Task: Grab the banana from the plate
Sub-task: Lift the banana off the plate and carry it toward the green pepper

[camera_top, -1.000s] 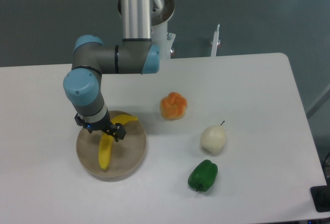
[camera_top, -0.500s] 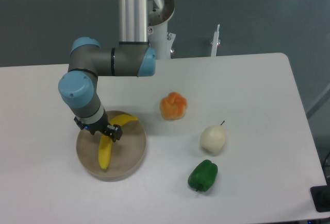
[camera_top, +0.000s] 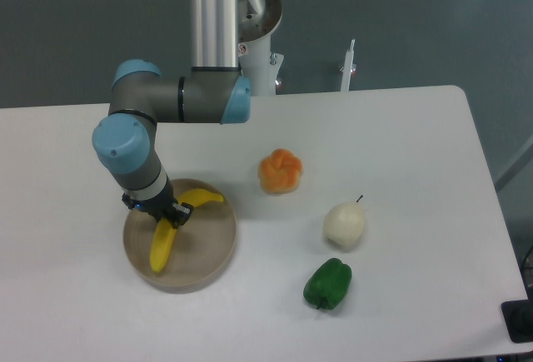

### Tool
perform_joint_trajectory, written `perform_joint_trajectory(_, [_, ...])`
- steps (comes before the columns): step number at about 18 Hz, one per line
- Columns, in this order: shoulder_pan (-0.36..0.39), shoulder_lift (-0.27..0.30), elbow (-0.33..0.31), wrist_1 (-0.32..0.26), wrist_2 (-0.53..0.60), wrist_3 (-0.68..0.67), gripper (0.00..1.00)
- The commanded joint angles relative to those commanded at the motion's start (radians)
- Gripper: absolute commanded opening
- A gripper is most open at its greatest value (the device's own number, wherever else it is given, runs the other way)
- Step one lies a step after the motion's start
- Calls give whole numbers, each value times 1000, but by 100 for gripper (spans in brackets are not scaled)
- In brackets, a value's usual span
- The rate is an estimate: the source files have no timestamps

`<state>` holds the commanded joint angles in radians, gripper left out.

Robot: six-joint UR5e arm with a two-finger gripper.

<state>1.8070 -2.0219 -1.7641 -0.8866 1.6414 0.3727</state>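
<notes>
Banana (camera_top: pixel 163 243), curved, on round plate (camera_top: pixel 208 250)

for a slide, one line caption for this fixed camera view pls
UR5e gripper closed on the banana over the plate, with a pear, green pepper and orange fruit on the table.

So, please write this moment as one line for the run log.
gripper: shut on curved yellow banana | banana: over round beige plate | lifted: cannot tell

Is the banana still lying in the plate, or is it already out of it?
In the plate. The banana sits within the rim of the plate, with the gripper at its middle. Whether it is slightly lifted, I cannot tell.
</notes>
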Motion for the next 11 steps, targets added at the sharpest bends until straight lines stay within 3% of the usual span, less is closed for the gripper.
perform_joint_trajectory(5, [72,81,9,-12,6,136,28])
perform_joint_trajectory(8, [169,127,15,-17,8,250,28])
perform_joint_trajectory(11, [245,134,46,-20,9,353,28])
